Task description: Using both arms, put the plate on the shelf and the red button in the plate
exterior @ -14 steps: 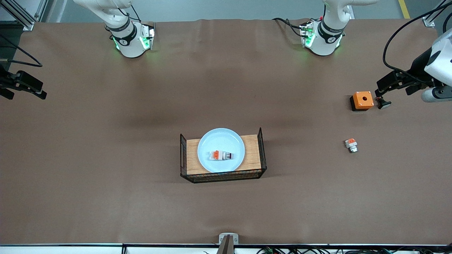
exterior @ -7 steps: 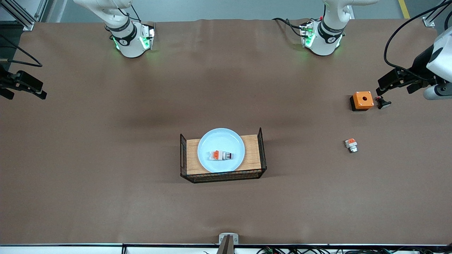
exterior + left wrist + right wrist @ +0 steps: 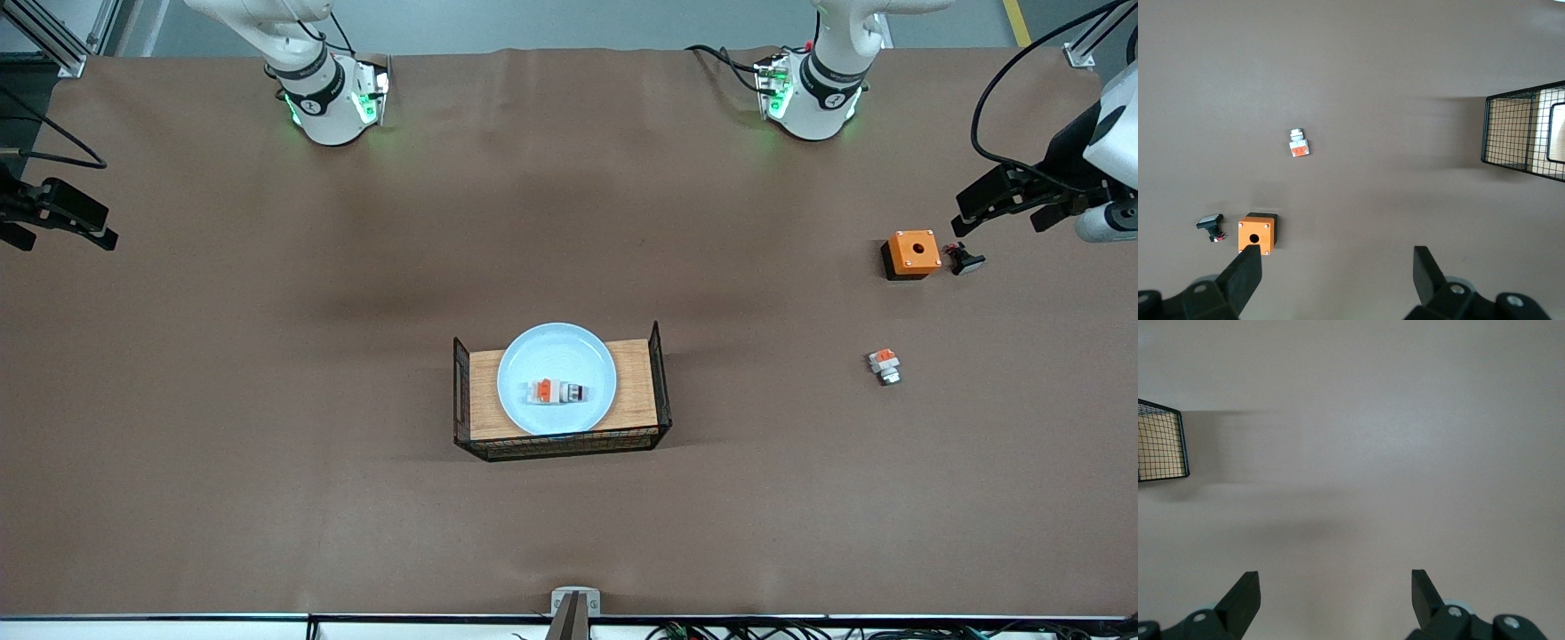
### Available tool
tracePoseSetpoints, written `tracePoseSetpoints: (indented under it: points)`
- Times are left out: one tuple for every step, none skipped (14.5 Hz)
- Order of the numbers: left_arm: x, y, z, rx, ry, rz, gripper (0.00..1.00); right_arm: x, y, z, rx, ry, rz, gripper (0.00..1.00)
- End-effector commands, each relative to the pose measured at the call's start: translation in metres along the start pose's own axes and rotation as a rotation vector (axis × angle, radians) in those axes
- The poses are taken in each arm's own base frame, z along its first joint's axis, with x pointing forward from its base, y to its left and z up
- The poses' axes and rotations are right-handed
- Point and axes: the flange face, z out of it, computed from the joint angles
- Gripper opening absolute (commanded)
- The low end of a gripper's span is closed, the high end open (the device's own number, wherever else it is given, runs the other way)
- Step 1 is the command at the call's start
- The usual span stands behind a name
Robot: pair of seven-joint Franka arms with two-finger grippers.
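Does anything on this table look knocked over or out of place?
Nothing is spilled or broken. The red button lies on its side in the plate, and a similar switch lies loose on the table.

The table [image 3: 267, 400] was covered in plain brown. At its middle stood a wire-sided wooden tray [image 3: 640, 391]. Toward the left arm's end lay an orange square box [image 3: 912, 252], beside it a small dark part [image 3: 965, 260], perhaps a switch cap, and nearer the front camera a white-orange block [image 3: 885, 365].
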Motion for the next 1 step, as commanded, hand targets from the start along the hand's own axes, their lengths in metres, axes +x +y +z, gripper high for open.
tracePoseSetpoints:
  points:
    - [-0.0002, -0.0026, -0.007, 0.02, 0.013, 0.015, 1.0, 0.0005, 0.0009, -0.0043, -0.001, 0.005, -0.008, 1.0]
